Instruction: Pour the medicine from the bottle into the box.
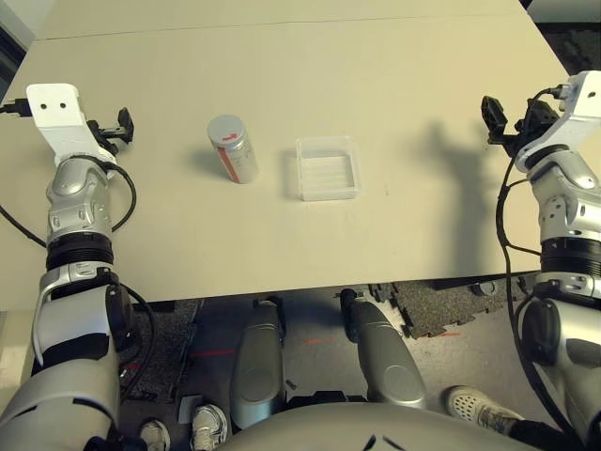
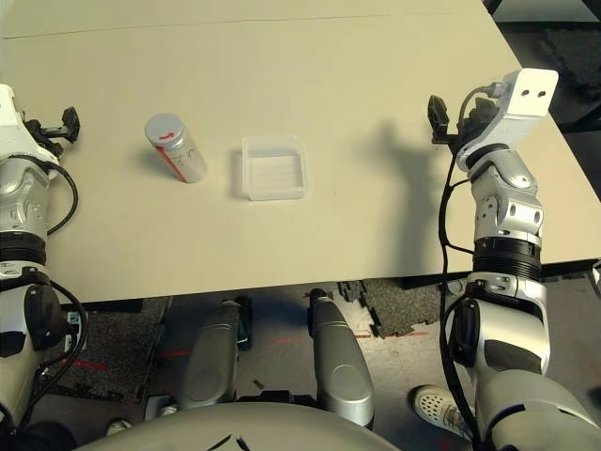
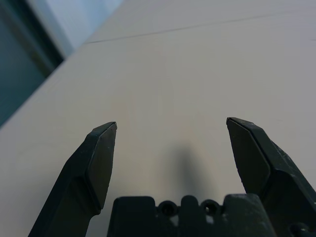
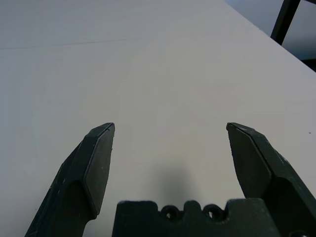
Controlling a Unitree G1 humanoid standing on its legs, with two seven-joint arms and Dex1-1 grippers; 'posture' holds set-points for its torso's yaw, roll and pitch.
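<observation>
Clear plastic catches the eye from the head camera: the bottle [image 1: 233, 148] stands capped near the middle of the pale table [image 1: 394, 75], upright, with the box [image 1: 328, 167] just beside it on the robot's right, likely set close so a short tip carries the medicine across; its red and white label is too small to read. In the left wrist view the left gripper [image 3: 171, 129] hangs spread and empty above bare tabletop. The right gripper [image 4: 170, 131] looks the same from its own wrist, spread wide, nothing held.

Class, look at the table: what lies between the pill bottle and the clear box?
Nothing: in the left eye view, bare table separates the bottle from the box.
</observation>
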